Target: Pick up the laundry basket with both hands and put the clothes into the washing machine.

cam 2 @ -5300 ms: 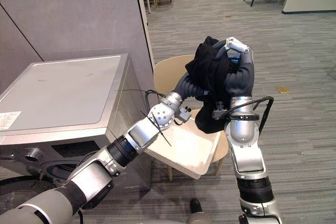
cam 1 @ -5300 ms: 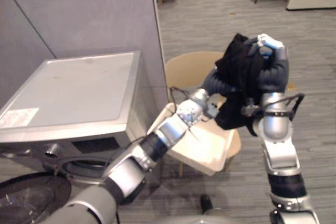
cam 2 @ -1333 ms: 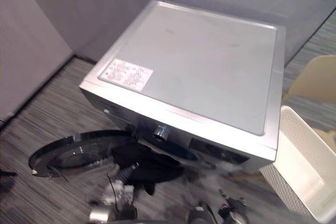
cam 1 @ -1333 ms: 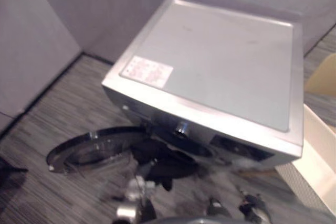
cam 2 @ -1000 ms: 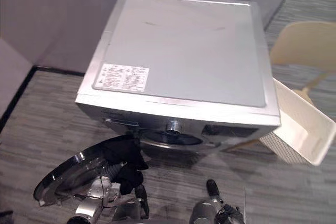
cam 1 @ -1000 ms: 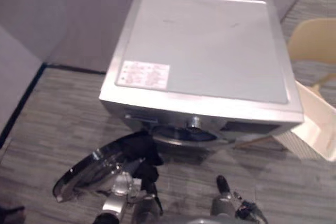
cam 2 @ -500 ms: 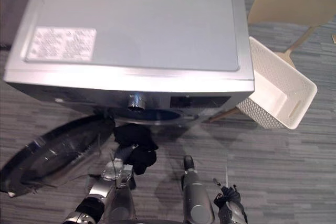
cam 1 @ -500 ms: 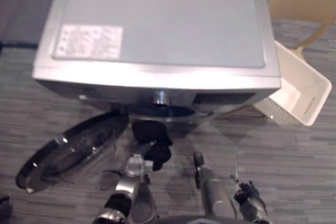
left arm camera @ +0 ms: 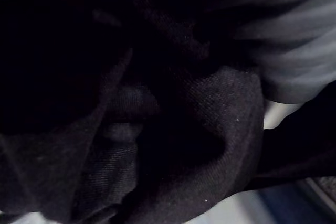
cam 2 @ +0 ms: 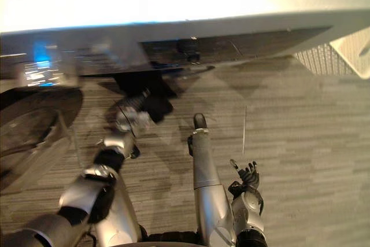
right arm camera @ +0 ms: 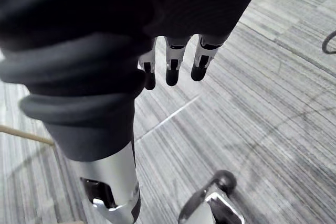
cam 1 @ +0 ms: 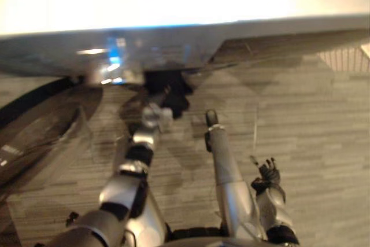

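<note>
1. Grey striped carpet (cam 2: pixel 300 131) ran under the washing machine (cam 2: pixel 231 36), whose round door (cam 2: pixel 34 125) stood swung open on the robot's left. The white basket (cam 2: pixel 326 59) sat beside the machine on the right.
2. The black garment (cam 2: pixel 151 103) hung bunched just below the machine's front edge, beside the open door. It was held in the left hand (left arm camera: pixel 294 51), whose fingers were closed on the cloth.
3. The right hand (cam 2: pixel 247 173) hung low over the carpet, well apart from the machine. Its fingers (right arm camera: pixel 171 66) were straight, relaxed and holding nothing.
4. The garment looked light, soft and limp, likely to drape, trail and catch on the machine's opening. A hold on the bunched middle, rather than a loose edge, seemed best for pushing it well inside.
</note>
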You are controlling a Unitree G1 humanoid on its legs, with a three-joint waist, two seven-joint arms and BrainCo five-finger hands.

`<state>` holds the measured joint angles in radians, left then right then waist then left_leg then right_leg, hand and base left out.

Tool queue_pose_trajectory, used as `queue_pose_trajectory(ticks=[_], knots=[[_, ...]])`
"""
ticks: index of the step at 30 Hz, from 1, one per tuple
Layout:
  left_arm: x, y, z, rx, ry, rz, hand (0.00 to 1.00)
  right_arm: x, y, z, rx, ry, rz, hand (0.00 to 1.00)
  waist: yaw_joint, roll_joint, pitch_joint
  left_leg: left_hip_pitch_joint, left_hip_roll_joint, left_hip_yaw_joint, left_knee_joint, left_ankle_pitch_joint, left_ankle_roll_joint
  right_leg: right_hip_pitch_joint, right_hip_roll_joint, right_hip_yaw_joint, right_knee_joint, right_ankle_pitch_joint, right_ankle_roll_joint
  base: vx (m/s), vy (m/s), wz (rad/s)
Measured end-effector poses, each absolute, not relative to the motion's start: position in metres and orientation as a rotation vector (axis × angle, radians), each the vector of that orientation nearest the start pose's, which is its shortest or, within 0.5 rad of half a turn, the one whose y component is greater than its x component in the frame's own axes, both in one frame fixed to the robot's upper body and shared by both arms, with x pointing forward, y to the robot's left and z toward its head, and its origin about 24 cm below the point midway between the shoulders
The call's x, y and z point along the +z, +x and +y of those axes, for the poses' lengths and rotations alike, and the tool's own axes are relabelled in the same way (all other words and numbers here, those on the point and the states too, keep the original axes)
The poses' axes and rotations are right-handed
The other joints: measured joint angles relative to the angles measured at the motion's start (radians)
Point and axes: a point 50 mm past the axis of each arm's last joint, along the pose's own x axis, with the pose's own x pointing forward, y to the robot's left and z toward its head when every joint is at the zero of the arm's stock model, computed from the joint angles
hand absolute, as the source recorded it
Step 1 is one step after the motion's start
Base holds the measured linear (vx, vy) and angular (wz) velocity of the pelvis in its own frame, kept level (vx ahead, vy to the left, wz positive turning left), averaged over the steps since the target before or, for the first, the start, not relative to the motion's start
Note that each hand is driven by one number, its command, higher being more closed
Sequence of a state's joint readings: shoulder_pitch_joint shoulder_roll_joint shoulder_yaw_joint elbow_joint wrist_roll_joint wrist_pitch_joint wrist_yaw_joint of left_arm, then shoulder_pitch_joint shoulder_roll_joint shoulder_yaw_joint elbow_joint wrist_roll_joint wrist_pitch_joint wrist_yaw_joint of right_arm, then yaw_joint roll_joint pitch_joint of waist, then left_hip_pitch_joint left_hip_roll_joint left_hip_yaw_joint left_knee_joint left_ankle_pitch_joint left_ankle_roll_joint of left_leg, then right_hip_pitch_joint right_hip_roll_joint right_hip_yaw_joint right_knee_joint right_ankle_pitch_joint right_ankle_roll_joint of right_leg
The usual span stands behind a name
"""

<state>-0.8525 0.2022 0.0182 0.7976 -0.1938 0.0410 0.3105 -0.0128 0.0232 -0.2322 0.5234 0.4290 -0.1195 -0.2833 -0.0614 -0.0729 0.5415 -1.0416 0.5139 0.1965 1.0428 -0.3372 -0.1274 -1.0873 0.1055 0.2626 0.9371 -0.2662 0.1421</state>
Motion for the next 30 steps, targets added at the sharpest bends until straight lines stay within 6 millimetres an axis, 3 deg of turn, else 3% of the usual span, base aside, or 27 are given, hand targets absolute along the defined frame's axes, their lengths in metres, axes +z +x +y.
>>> queue_pose_trajectory(ticks=[4,5,7,8,9,10,13,20,21,30], knots=[[0.218,0.406,0.216,0.360,-0.047,-0.219,1.00,-0.070,0.207,-0.209,-0.660,0.469,0.396,0.00,-0.016,-0.003,0.007,-0.051,0.031,0.008,0.048,-0.020,0.002,-0.059,0.025,0.012,0.027,0.003,0.005,0.00,0.071,-0.28],[0.229,0.405,0.220,0.374,-0.066,-0.249,1.00,-0.071,0.206,-0.209,-0.668,0.481,0.400,0.00,-0.015,-0.002,0.007,-0.051,0.031,0.009,0.048,-0.020,0.002,-0.060,0.025,0.012,0.028,0.003,0.005,0.00,0.073,-0.05],[0.283,0.399,0.232,0.399,-0.123,-0.393,1.00,-0.078,0.199,-0.213,-0.726,0.545,0.416,0.00,-0.012,-0.002,0.007,-0.054,0.030,0.011,0.048,-0.020,0.002,-0.066,0.024,0.012,0.031,0.003,0.006,0.00,0.062,0.02],[0.300,0.395,0.233,0.399,-0.135,-0.445,1.00,-0.079,0.197,-0.216,-0.744,0.557,0.417,0.00,-0.009,-0.002,0.007,-0.057,0.028,0.013,0.048,-0.020,0.002,-0.070,0.022,0.013,0.034,0.003,0.006,0.01,0.073,0.04],[0.331,0.386,0.236,0.392,-0.167,-0.547,1.00,-0.081,0.194,-0.219,-0.769,0.583,0.419,0.00,-0.005,-0.001,0.008,-0.063,0.027,0.013,0.050,-0.020,0.002,-0.076,0.021,0.013,0.036,0.003,0.006,0.00,0.066,0.03],[0.345,0.380,0.235,0.384,-0.197,-0.633,1.00,-0.082,0.194,-0.219,-0.775,0.593,0.421,0.00,-0.008,-0.001,0.008,-0.068,0.027,0.012,0.053,-0.020,0.002,-0.080,0.020,0.013,0.037,0.003,0.006,0.01,0.090,0.02],[0.362,0.371,0.229,0.345,-0.272,-0.716,1.00,-0.086,0.189,-0.223,-0.797,0.628,0.421,0.00,-0.002,0.005,0.011,-0.083,0.024,0.020,0.064,-0.020,0.003,-0.104,0.016,0.016,0.053,0.003,0.006,0.01,0.075,-0.01],[0.374,0.364,0.240,0.429,-0.350,-0.740,1.00,-0.078,0.191,-0.235,-0.789,0.624,0.370,0.00,-0.007,0.007,0.013,-0.111,0.031,0.022,0.116,-0.026,0.013,-0.145,0.019,0.019,0.099,0.006,0.010,-0.02,0.066,-0.02],[0.374,0.364,0.239,0.444,-0.336,-0.736,0.00,-0.077,0.191,-0.239,-0.793,0.616,0.360,0.00,-0.007,0.008,0.013,-0.113,0.032,0.023,0.123,-0.028,0.018,-0.145,0.019,0.021,0.098,0.010,0.013,-0.04,0.092,-0.07],[0.380,0.362,0.236,0.525,-0.183,-0.753,0.00,-0.074,0.189,-0.245,-0.806,0.604,0.338,0.00,-0.010,0.012,0.015,-0.140,0.042,0.022,0.147,-0.041,0.040,-0.148,0.020,0.022,0.071,0.035,0.027,-0.03,0.113,-0.06]])
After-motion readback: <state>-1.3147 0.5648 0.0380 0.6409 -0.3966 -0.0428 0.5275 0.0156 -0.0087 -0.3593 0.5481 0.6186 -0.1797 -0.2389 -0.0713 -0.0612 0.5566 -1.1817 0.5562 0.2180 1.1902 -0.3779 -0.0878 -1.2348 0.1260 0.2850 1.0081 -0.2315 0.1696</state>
